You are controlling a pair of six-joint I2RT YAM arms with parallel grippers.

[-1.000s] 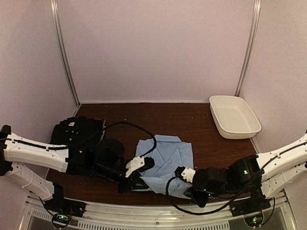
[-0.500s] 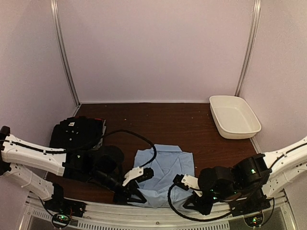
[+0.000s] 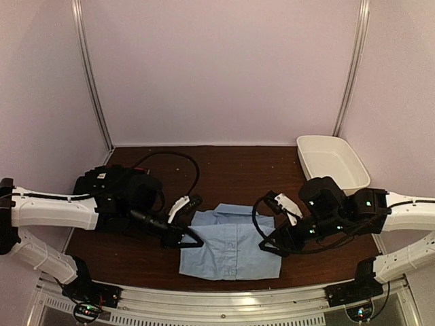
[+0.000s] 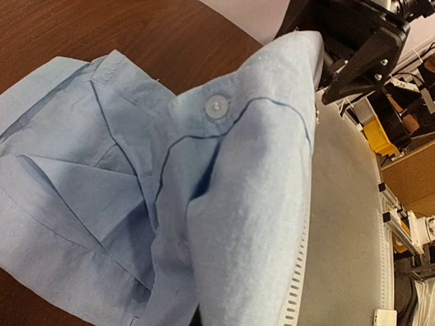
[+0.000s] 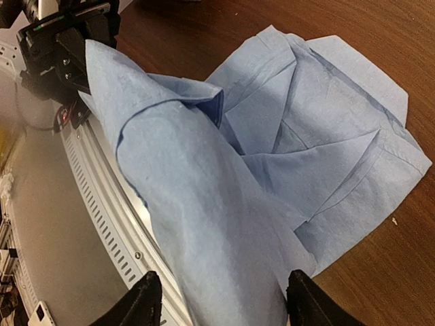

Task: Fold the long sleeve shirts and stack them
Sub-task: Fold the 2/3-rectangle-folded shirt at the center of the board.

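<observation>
The light blue shirt (image 3: 231,244) lies partly folded near the table's front edge, collar toward the back. My left gripper (image 3: 191,239) is at its left side, shut on a raised fold of the blue cloth (image 4: 251,224) that covers the jaws in the left wrist view. My right gripper (image 3: 269,243) is at the shirt's right side. Its fingers (image 5: 139,307) stand wide apart and open, with the blue cloth (image 5: 204,224) draped between them. The black shirt (image 3: 102,182) lies folded at the far left, partly behind my left arm.
A white oval tub (image 3: 333,166) stands at the back right of the brown table (image 3: 231,170). The metal front rail (image 5: 102,204) runs just under the lifted cloth. Black cables loop over both arms. Walls close the table in on three sides.
Both grippers have risen from the front edge and moved back beside the shirt. The shirt's front part is now held up off the table. The right gripper has opened; the left stays shut on the cloth.
</observation>
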